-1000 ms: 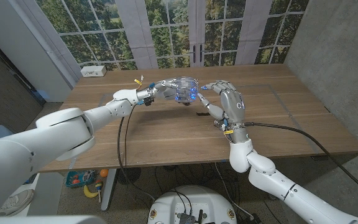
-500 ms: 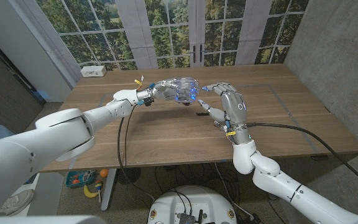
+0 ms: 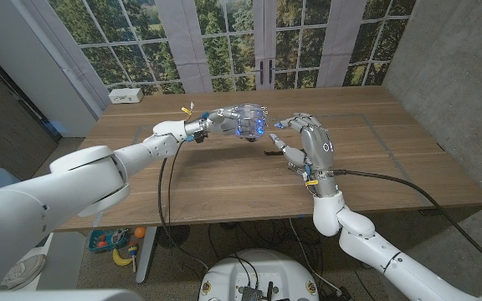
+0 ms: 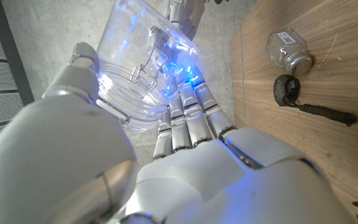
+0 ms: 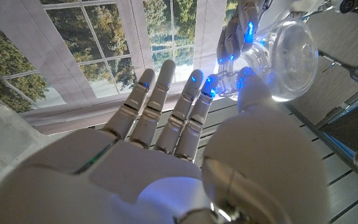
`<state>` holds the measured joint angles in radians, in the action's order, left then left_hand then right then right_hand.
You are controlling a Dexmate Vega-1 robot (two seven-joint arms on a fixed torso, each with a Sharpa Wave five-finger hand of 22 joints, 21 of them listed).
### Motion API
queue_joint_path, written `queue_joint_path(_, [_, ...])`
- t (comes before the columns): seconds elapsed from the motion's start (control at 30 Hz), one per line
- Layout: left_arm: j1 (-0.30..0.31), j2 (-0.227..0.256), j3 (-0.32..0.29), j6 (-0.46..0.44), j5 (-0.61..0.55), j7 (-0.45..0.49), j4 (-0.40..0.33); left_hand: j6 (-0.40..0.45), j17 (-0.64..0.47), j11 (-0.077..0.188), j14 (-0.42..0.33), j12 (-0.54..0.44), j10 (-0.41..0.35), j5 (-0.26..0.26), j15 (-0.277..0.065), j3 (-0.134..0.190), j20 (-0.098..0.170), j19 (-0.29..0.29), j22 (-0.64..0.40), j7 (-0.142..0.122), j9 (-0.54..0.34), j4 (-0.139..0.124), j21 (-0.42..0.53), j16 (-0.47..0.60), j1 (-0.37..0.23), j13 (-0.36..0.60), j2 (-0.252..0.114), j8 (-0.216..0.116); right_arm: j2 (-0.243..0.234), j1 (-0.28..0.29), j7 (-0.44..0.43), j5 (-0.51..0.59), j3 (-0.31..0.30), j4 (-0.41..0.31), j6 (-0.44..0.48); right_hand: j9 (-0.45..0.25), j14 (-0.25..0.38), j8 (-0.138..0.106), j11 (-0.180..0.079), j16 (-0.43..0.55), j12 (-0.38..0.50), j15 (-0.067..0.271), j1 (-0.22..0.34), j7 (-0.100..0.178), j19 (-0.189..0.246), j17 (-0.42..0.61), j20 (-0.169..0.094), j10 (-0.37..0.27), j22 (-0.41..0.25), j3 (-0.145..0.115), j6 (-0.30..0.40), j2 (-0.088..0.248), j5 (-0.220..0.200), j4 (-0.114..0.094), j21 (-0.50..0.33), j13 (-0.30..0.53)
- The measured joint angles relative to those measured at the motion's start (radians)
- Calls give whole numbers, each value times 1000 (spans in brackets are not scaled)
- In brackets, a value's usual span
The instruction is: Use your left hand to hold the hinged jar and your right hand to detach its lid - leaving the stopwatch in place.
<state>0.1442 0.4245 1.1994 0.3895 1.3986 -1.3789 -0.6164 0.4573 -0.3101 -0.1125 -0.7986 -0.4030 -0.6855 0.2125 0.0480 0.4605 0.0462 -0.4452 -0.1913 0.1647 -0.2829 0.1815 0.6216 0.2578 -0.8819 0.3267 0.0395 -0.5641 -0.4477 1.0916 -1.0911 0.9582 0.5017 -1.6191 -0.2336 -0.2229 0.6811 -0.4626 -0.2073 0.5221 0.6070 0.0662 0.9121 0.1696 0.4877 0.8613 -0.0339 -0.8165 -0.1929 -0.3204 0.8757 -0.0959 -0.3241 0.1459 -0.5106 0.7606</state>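
The left hand's fingers (image 4: 185,115) are wrapped around the clear hinged jar (image 3: 247,119), gripping it and holding it up off the tabletop (image 3: 224,180); the left hand (image 3: 212,122) lies on the side of the jar toward the robot's left. The right hand's fingers (image 5: 157,102) are spread and hold nothing, their tips just beside the jar on its other side but not on it, with the right hand (image 3: 308,142) raised above the tabletop.

The step in hand looks like the right hand's approach to the lid. To do it well, the left hand should keep the jar steady and turned so the lid end faces the right hand, while the right fingers close on the lid rim or the wire clasp rather than on the glass body. The pull should go along the hinge's swing, not across it.

The jar is transparent and round-bodied, with a thin metal wire fitting visible through the wall, and blue light from the fingers glints in it. Whether the lid is latched cannot be told.

A small dark object with a strap (image 4: 288,92), perhaps the stopwatch, lies on the tabletop well apart from the jar, next to a small glass bottle (image 4: 288,48).
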Motion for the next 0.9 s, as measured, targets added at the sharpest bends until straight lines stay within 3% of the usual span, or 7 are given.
queue_joint_path(0.2, [3,4,0,0,-1,0,-12,0,0,0,0,-2,0,0,0,-3,0,0,1,0,0,-3,4,2,0,0,0,0,109,3,-13,72,-72,65,-85,0,11,0,0,7,8,0,-5,-4,0,20,0,0,0,20,-4,-29,-9,-4,0,15])
queue_joint_path(0.4, [5,13,3,4,0,1,-29,0,-3,0,0,-4,0,0,0,-4,0,0,1,0,0,-4,4,2,0,0,0,0,130,-16,-18,85,-69,103,-98,0,24,-22,0,7,36,-2,-10,-1,-6,45,6,-19,-3,31,42,-34,-34,-6,-4,42])
queue_joint_path(0.5, [6,18,5,6,1,1,-39,0,-9,0,0,-4,0,0,0,-4,0,0,1,0,0,-4,4,2,0,0,0,0,136,-24,-20,93,-63,121,-103,0,63,-51,-1,13,56,8,90,3,11,77,-4,-64,-5,0,100,11,-39,18,-16,52])
queue_joint_path(0.6, [8,22,6,7,3,1,-47,0,-9,0,0,-4,0,0,0,-4,0,0,1,0,0,-4,4,2,0,0,0,0,166,-26,-22,125,-86,156,-136,2,123,-85,1,36,74,21,140,-7,36,125,-14,-132,-9,-24,176,61,-4,14,-36,45])
queue_joint_path(0.73, [9,25,7,7,4,1,-52,0,-15,0,0,-6,0,0,0,-5,0,0,1,0,-1,-5,4,2,0,0,0,0,235,-20,-23,192,-157,200,-205,12,150,-97,2,39,81,32,147,-12,43,146,-14,-181,-10,-36,213,72,24,1,-46,28])
queue_joint_path(0.8, [10,26,7,7,4,1,-54,0,-20,0,0,-6,0,0,0,-6,0,0,1,0,-1,-6,4,2,0,0,0,0,268,-19,-24,229,-192,213,-250,19,153,-91,2,30,76,36,111,-10,43,152,-14,-187,-14,-18,213,90,40,-23,-54,14])
queue_joint_path(0.9, [11,27,7,8,4,1,-57,0,-21,0,0,-7,0,0,0,-6,0,0,1,0,-1,-6,4,2,0,0,0,0,334,-13,-24,274,-267,234,-324,27,128,-21,4,-9,42,33,-24,-22,26,168,2,-96,-14,36,103,30,50,-60,-56,18])
